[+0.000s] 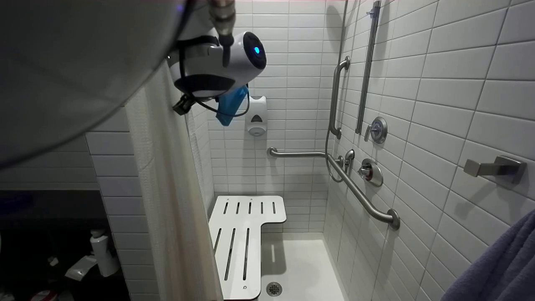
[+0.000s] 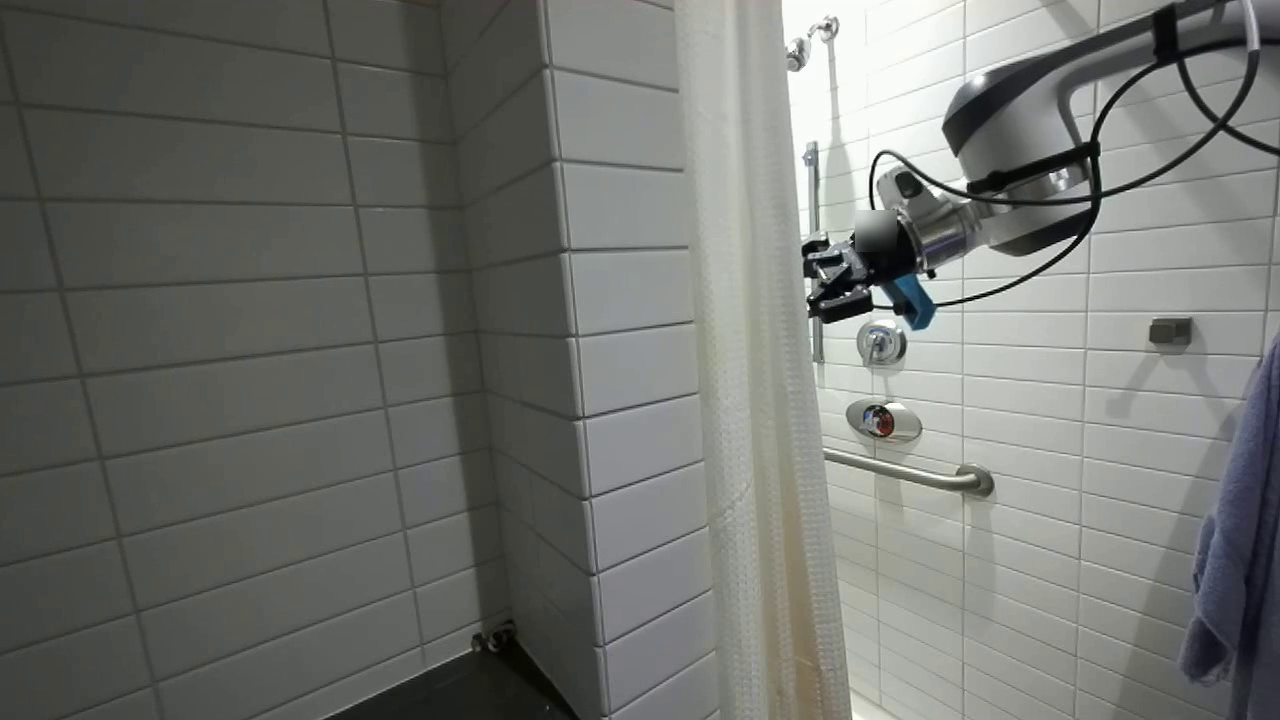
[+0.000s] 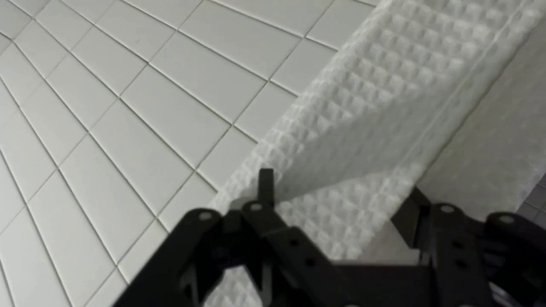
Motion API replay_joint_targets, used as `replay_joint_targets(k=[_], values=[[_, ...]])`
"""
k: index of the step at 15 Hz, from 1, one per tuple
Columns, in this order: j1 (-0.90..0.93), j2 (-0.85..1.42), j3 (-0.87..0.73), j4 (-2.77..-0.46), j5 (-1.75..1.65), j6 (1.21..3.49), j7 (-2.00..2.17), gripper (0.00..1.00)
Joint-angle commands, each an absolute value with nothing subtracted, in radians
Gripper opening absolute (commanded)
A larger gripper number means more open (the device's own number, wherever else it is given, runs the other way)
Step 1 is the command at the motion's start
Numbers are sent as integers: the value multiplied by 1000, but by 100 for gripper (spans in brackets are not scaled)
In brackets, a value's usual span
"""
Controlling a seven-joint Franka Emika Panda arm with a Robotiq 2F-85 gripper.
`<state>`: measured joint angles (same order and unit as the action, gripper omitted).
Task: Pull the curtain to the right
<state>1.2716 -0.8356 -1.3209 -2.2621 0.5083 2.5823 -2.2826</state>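
Observation:
The off-white curtain hangs in soft vertical folds in both exterior views (image 1: 171, 196) (image 2: 760, 400). Its waffle texture and a hem edge fill the middle and upper right of the wrist view (image 3: 375, 81). My gripper (image 3: 340, 198) is open, its black fingers wide apart. Curtain fabric shows between and beyond the fingers, with the edge fold near the right finger. In an exterior view the gripper (image 2: 825, 278) is on the shower side, right at the curtain's right edge; whether it touches the fabric cannot be told. In an exterior view (image 1: 217, 67) the arm's wrist shows, and a black finger shows below it.
A white slatted seat (image 1: 238, 255) stands behind the curtain. Steel grab bars (image 1: 363, 200), valve knobs (image 1: 378, 130) and a hook (image 1: 495, 167) stick out from the tiled wall. A purple towel (image 1: 501, 263) hangs at the right. A tiled wall corner (image 2: 640, 400) stands left of the curtain.

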Motion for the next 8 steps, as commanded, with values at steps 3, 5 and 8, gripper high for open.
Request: replay_joint_targets(k=[3,5,8], values=[[1259,-818,-1298,-2276,412,2620,-2177,21],[1255,-810,-1290,-2275,380,2621,-2143,6],[1256,-793,-1276,-2269,334,2620,-2094,0]])
